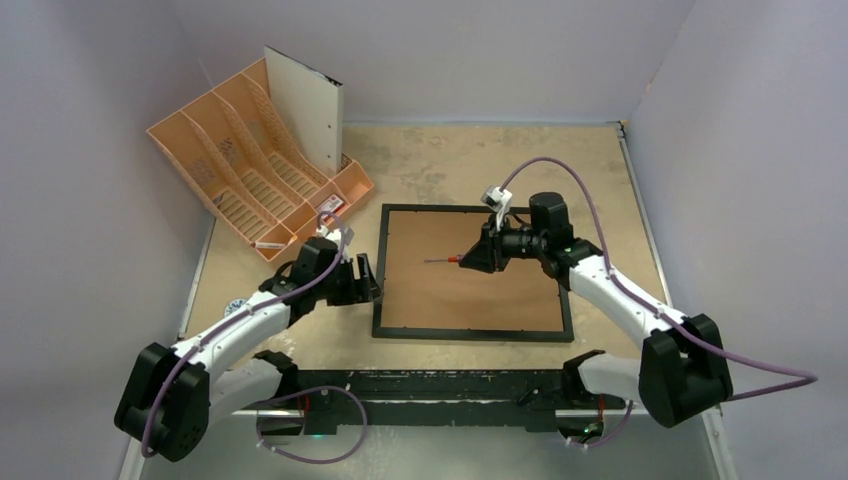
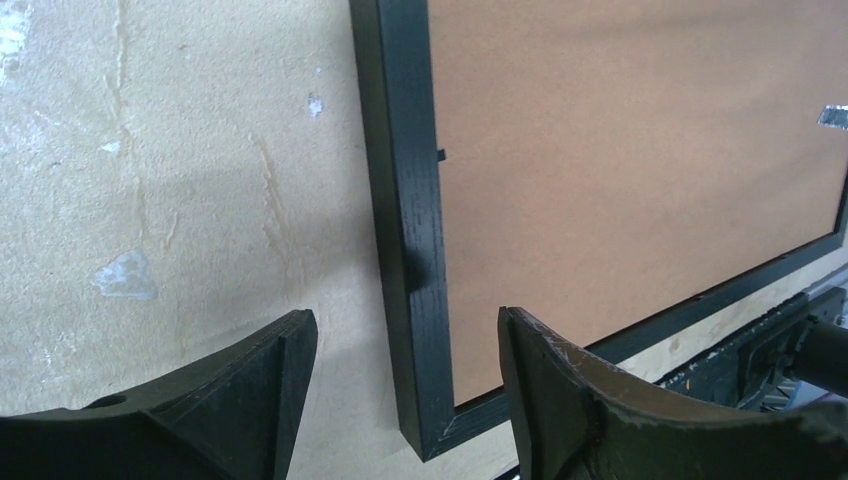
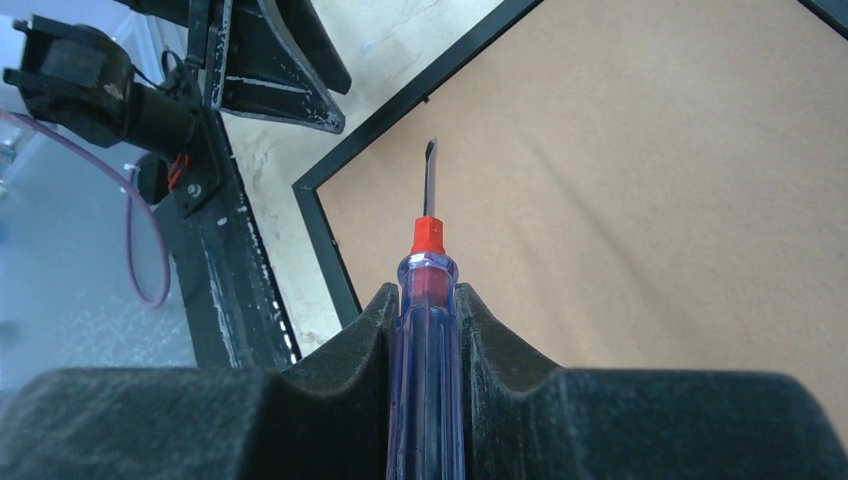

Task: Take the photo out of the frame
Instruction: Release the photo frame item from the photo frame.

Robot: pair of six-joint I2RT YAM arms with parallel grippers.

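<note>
Right gripper (image 3: pixel 425 300) is sitting closest to the lens, jaws clamping the screwdriver (image 3: pixel 425 380) by its clear handle. The blade is hovering over the backing board (image 3: pixel 640 200) and pointing at the left rail of the frame (image 1: pixel 478 336). Left gripper (image 2: pixel 405 330): jaws standing apart, straddling that rail by the near-left corner, not visibly touching it.

The counter (image 1: pixel 440 165) is carrying the frame face down, brown board up. The photo isn't showing anywhere; I'm guessing it's lying under the board. The orange file organiser (image 1: pixel 240 170) with a white sheet (image 1: pixel 305 105) is sitting well apart at far left, not obstructing.

What's blocking: the board itself, plus a small dark tab (image 2: pixel 440 155) on the rail's inner edge, looking like a retainer.

Risks I'm seeing:
- the blade slipping off a tab and gouging the board
- the frame sliding on the counter if nothing is pinning it during prying
- the left jaws crowding the blade's path
</note>
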